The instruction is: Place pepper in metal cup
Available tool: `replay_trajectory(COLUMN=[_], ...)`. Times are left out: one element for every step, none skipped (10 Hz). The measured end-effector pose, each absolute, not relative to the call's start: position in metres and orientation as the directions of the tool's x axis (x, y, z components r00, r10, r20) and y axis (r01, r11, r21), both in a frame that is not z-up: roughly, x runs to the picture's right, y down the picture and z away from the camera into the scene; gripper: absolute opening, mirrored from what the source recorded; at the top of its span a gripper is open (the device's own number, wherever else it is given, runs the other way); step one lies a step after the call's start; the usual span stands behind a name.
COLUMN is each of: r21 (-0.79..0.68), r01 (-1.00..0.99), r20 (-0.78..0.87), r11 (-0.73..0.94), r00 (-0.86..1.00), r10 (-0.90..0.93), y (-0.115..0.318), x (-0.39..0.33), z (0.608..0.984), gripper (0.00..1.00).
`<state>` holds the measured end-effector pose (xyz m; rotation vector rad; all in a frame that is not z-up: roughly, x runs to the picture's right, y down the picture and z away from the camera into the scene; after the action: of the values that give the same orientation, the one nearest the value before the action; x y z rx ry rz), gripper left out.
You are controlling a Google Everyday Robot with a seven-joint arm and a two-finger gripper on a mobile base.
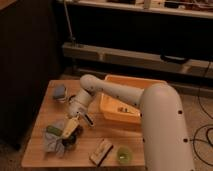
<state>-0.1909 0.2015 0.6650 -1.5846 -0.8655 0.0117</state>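
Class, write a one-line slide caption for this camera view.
Robot gripper hovers low over items on the wooden table's left, beside an orange bin.

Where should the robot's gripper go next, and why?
Probably straight down a little. The gripper hangs low at the table's front left over a dark pile, with the pepper in its fingertips. The metal cup waits behind, at the back left.

The gripper [75, 125] sits low over the table's [40, 145] front-left part. It holds the pepper [52, 129] above a cloth [54, 142]. The metal cup [60, 93] stands behind and left. A tray [127, 97] sits right and behind; a plastic cup [123, 154] and a block [100, 151] lie right, in front.
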Motion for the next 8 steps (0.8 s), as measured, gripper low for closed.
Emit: replay_trajectory(r21=[-0.858, -0.858, -0.859, -0.86, -0.861, -0.862, -0.863, -0.865], r01=[0.513, 0.512, 0.51, 0.508, 0.507, 0.507, 0.504, 0.501], r20=[0.456, 0.453, 0.451, 0.449, 0.447, 0.446, 0.443, 0.438], r11=[0.043, 0.038, 0.036, 0.033, 0.031, 0.029, 0.026, 0.02], r00=[0.719, 0.721, 0.723, 0.725, 0.727, 0.729, 0.732, 0.736], r10=[0.525, 0.523, 0.523, 0.523, 0.521, 0.519, 0.518, 0.517], y=[0.2042, 0.2064, 0.2075, 0.2089, 0.2104, 0.2112, 0.212, 0.2128], x=[-0.1906, -0.1902, -0.1897, -0.1889, -0.1888, -0.1889, -0.1884, -0.1882], z=[0.6672, 0.6689, 0.6701, 0.6717, 0.6731, 0.674, 0.6752, 0.6762], gripper=[0.0, 0.0, 0.0, 0.0, 0.0, 0.0, 0.0, 0.01])
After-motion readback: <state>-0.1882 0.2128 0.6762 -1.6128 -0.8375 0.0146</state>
